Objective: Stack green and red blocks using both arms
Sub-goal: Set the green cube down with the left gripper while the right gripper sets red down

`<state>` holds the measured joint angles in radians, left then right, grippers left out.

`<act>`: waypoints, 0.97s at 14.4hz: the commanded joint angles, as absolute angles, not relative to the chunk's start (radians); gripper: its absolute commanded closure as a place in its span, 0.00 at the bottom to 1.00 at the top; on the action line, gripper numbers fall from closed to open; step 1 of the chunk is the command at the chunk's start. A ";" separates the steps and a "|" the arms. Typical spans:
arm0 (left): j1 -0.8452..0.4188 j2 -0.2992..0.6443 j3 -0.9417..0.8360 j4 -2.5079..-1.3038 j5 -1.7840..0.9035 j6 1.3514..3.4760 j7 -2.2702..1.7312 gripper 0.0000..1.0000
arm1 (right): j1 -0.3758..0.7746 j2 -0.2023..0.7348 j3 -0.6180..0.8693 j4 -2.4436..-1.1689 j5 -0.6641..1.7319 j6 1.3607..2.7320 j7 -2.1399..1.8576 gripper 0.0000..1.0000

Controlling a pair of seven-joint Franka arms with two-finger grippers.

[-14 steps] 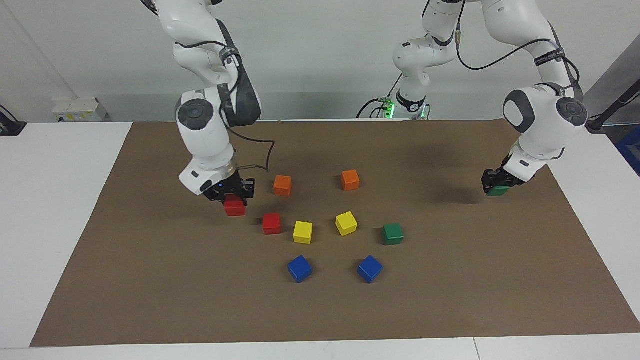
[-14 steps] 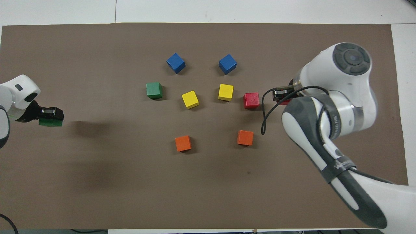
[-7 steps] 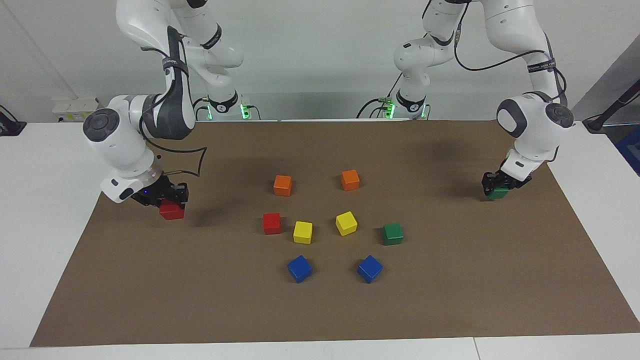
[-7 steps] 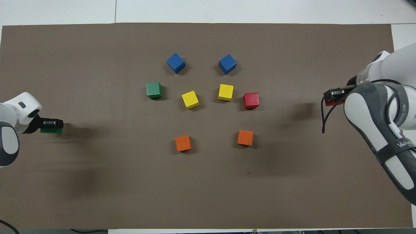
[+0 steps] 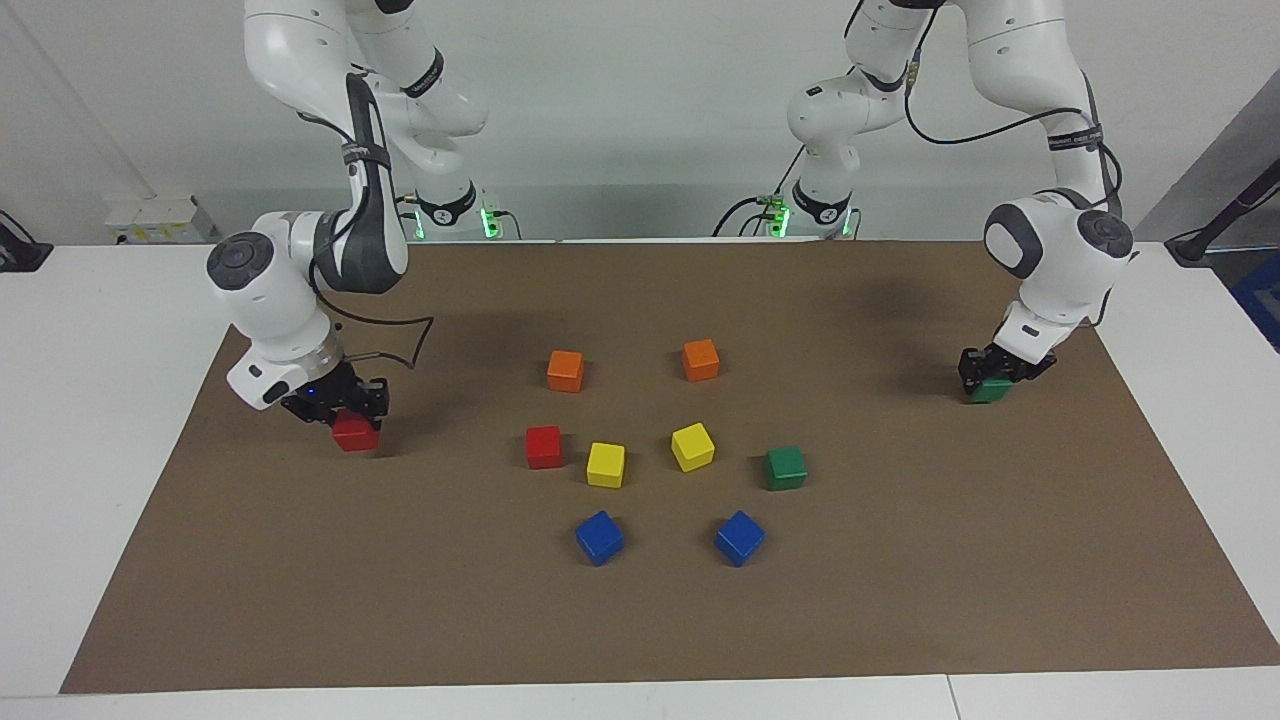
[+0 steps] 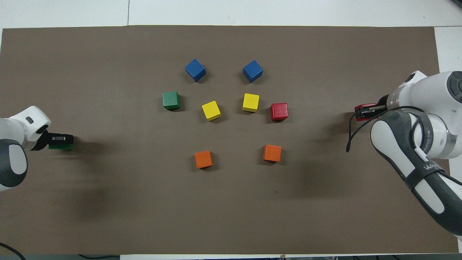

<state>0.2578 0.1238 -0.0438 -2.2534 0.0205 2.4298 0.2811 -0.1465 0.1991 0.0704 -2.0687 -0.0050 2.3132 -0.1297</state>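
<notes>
**Sam:** The green and red blocks are what the job is about. The right gripper [image 5: 340, 412] is grasping 1 red block [image 5: 355, 435] near the mat's [image 5: 640, 620] edge at the right arm's end. The left gripper [image 5: 992, 372] is clenching 1 green block [image 5: 990, 390] near the mat's edge at the left arm's end.

**Mia:** Where are the other 2 sitting?

**Sam:** The other red block [image 5: 543, 447] and the other green block [image 5: 785, 468] are lying in the middle of the mat, with 2 yellow cubes [image 5: 605, 465] between them. 2 orange cubes [image 5: 565, 371] are sitting nearer to the robots, and 2 blue cubes [image 5: 599, 537] are sitting farther from them.

**Mia:** How are the arms standing?

**Sam:** Both are bending down low, wrists tipping toward the mat. I think each held block is touching the mat or hanging just over it, but I cannot tell which.

**Mia:** What should they be doing to do it well?

**Sam:** I am guessing each arm is setting its block down as the bottom of a stack. It should be going down slowly, keeping the block flat, and letting go only when the block is resting on the mat. Then it should be lifting straight up, so the block is not sliding or tipping. It should also be staying well inside the mat's edge.
</notes>
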 commanded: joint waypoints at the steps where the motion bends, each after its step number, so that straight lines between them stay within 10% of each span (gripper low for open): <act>1: 0.282 0.123 -0.057 -2.276 0.023 2.473 0.293 1.00 | -0.169 0.173 0.081 -2.120 -0.005 2.350 -0.163 1.00; 10: 0.290 0.156 -0.057 -2.287 0.023 2.520 0.304 0.93 | -0.178 0.178 0.081 -2.161 -0.005 2.407 -0.158 1.00; 11: 0.288 0.156 -0.055 -2.286 0.023 2.519 0.322 0.01 | -0.178 0.176 0.081 -2.166 -0.005 2.407 -0.155 1.00; 14: 0.281 0.155 -0.057 -2.257 0.023 2.478 0.336 0.00 | -0.179 0.179 0.081 -2.175 -0.005 2.408 -0.152 1.00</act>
